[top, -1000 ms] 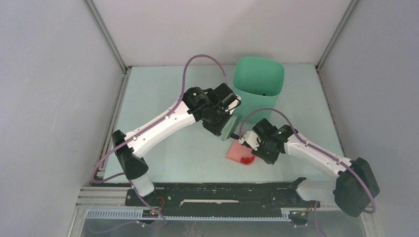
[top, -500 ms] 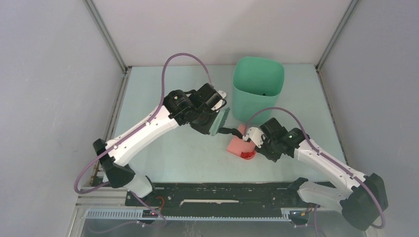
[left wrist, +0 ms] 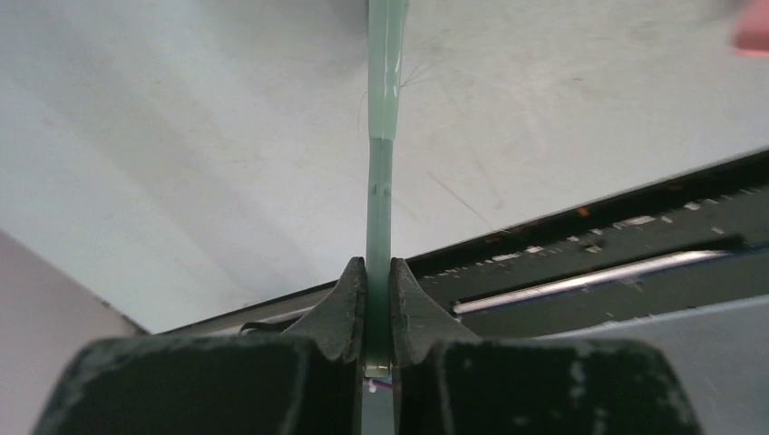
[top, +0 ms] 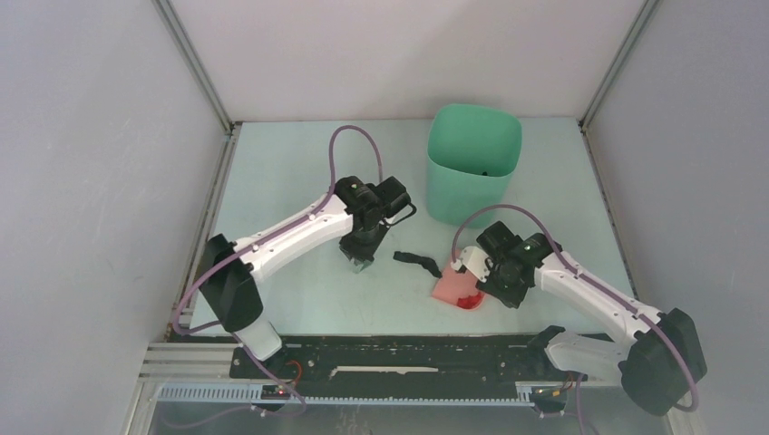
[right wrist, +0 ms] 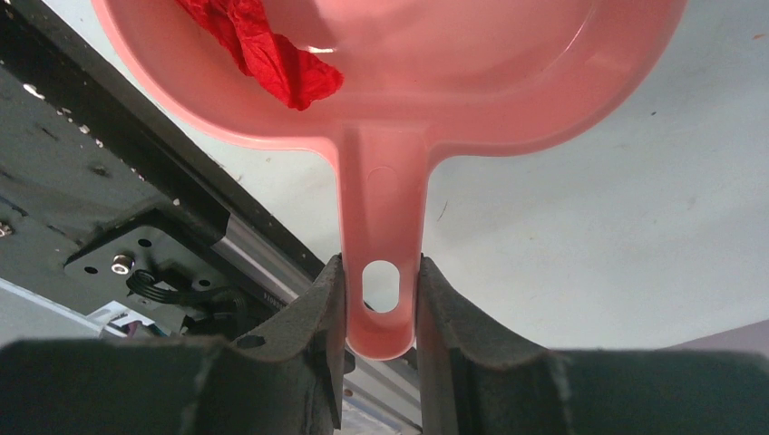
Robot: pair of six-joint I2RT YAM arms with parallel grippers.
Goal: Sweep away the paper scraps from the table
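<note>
My left gripper (top: 362, 254) is shut on the handle of the green hand brush (left wrist: 381, 172), which I see edge-on and pointing down at the table (top: 290, 181). A black paper scrap (top: 416, 261) lies loose on the table between the brush and the pink dustpan (top: 447, 287). My right gripper (right wrist: 381, 299) is shut on the dustpan's handle (right wrist: 381, 227). A crumpled red paper scrap (right wrist: 263, 50) lies inside the dustpan, at its near rim in the top view, where the red scrap (top: 470, 301) shows beside my right gripper (top: 481, 279).
A tall mint-green bin (top: 473, 163) stands at the back, right of centre, behind the dustpan. A black rail (top: 399, 353) runs along the near edge of the table. Metal frame posts stand at the back corners.
My left arm has swung the brush left and nearer, away from the dustpan's mouth. The black scrap now lies uncovered on the table. The dustpan has shifted slightly right and nearer.
</note>
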